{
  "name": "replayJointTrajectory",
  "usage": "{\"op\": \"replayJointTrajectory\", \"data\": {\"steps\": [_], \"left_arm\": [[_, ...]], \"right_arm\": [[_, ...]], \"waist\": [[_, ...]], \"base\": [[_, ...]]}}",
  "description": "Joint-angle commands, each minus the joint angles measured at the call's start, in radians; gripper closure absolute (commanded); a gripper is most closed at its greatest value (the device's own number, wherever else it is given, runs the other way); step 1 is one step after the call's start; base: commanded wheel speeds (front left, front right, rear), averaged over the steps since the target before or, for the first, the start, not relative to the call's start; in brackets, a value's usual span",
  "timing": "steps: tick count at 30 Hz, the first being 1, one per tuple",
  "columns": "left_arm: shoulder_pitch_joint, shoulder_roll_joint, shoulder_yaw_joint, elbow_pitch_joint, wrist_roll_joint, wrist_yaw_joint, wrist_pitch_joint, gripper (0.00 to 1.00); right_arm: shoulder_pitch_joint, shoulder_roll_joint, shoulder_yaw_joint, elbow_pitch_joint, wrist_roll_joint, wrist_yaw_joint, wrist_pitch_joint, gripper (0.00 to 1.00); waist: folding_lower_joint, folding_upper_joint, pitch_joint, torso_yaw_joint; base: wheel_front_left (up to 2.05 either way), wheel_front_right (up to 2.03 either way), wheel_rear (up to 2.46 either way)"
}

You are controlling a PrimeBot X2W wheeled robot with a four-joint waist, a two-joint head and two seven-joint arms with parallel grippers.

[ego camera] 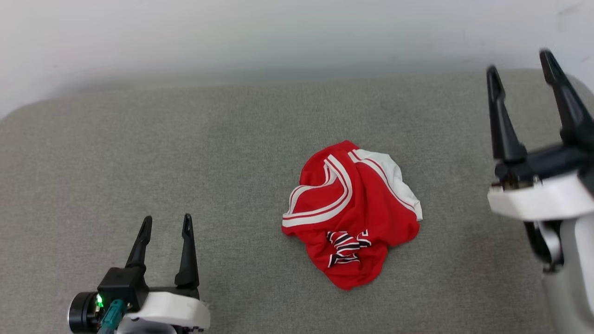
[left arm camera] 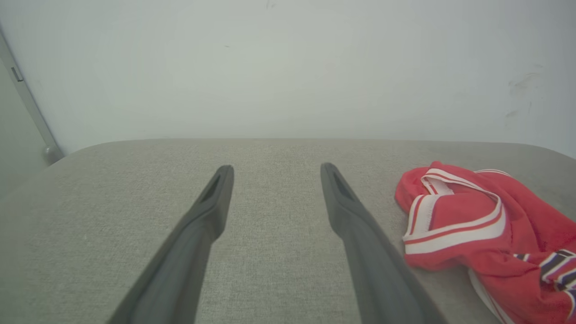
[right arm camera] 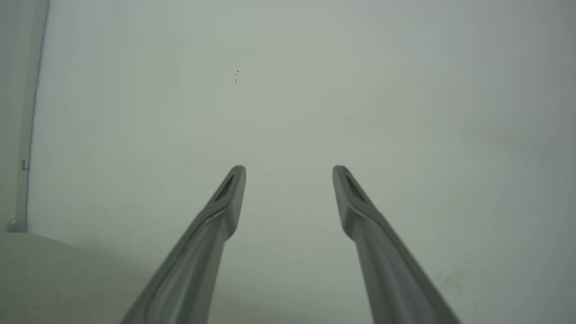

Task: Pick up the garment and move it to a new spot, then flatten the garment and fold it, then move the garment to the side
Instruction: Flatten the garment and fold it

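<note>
**Garment.** Your garment (ego camera: 351, 213) lies in a crumpled heap a little right of the middle of the surface (ego camera: 139, 153), touching only the cloth under it. The red body is bunched over itself. Striped white-and-red trim curls across the top, a white sleeve shows at the far right edge, and a creased scrap of black-and-white lettering sits on the near side. Judgement: this reads as a dropped heap, not a laid-out shirt, so no step of the task looks begun.

**Left gripper** (ego camera: 167, 217). It is low at your near left with the jaws wide and nothing between them, well apart from the garment. From its wrist view the heap sits off to the right of the fingers.

**Right gripper** (ego camera: 519, 61). It is raised at the far right, jaws wide and empty, fingers pointing at the wall (ego camera: 278, 32). It is beside the heap, not over it. Judgement: both arms look parked outward to give the head camera an unblocked look. Either one must come inward and down to pick.

**Surface.** It is grey woven fabric, seemingly padded, with rounded far corners. The stretch left of the heap looks a likely new spot.

**Room.** A plain pale wall stands directly behind, with faint scuffs toward the right. A pale upright strip (left arm camera: 27, 99) runs down at the left.
</note>
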Motion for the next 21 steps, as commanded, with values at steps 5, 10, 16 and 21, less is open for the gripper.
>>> {"op": "replayJointTrajectory", "data": {"steps": [5,10,16,21], "left_arm": [[-0.057,-0.001,-0.010,-0.009,-0.006,-0.002,-0.002,0.00],[-0.092,0.000,-0.012,-0.019,-0.008,-0.005,-0.002,0.00],[-0.137,-0.001,-0.013,-0.033,-0.016,-0.009,-0.003,0.00],[-0.182,-0.001,-0.023,-0.048,-0.025,-0.012,-0.003,0.00]], "right_arm": [[-0.259,-0.218,0.280,0.205,0.171,0.000,0.190,0.00],[-0.409,-0.382,0.562,0.229,0.405,0.000,0.501,0.00],[-0.537,-0.492,0.779,0.223,0.662,0.000,0.813,0.00],[-0.597,-0.494,0.878,0.266,0.765,0.000,0.932,0.00]], "waist": [[-0.0001,-0.0001,0.069,0.014],[-0.0001,-0.0001,0.122,0.023],[-0.0001,-0.0001,0.198,0.035],[-0.0001,-0.0001,0.267,0.050]], "base": [[0.00,0.00,0.00],[0.00,0.00,0.00],[0.00,0.00,0.00],[0.00,0.00,0.00]]}}
